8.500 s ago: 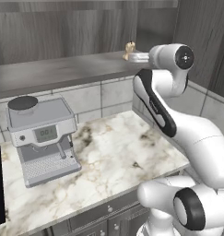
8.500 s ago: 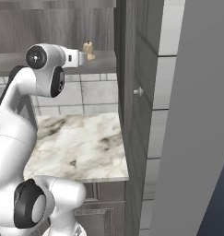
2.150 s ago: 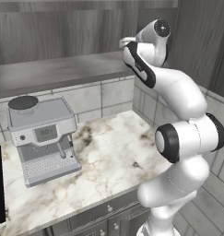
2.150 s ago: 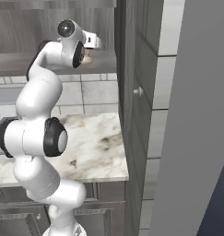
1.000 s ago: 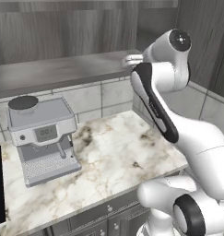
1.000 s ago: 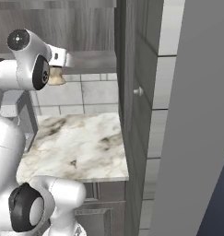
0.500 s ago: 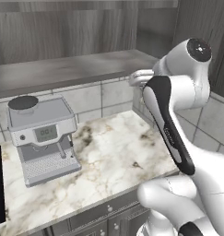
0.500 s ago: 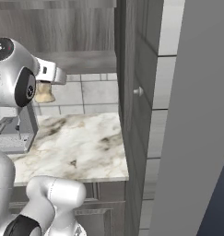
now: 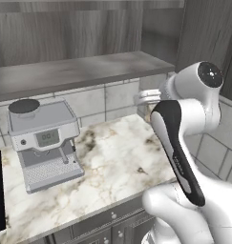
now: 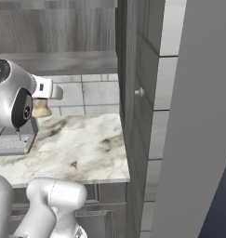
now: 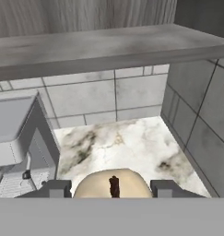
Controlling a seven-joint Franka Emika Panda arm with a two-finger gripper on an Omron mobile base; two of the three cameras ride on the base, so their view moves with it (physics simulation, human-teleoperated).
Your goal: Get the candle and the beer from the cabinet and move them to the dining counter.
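Arm: folded at frame right, hand held level above the worktop (image 9: 112, 157).
Gripper (image 11: 111, 188): half-closed, candle (image 11: 111, 183) clamped between fingers.

White robot arm with dark joint (image 10: 14, 104) at left edge, over white marble worktop veined grey-brown (image 10: 82, 148). Small cream-beige lumpy wax candle (image 10: 40, 109) held under pale grey gripper (image 10: 43, 100), above worktop, clear of it. Grey coffee machine base (image 10: 12, 138) on worktop behind arm. Open dark grey-brown wooden cabinet door with small round knob (image 10: 139, 92) edge-on at centre. Grey tiled wall (image 10: 89, 95) behind.
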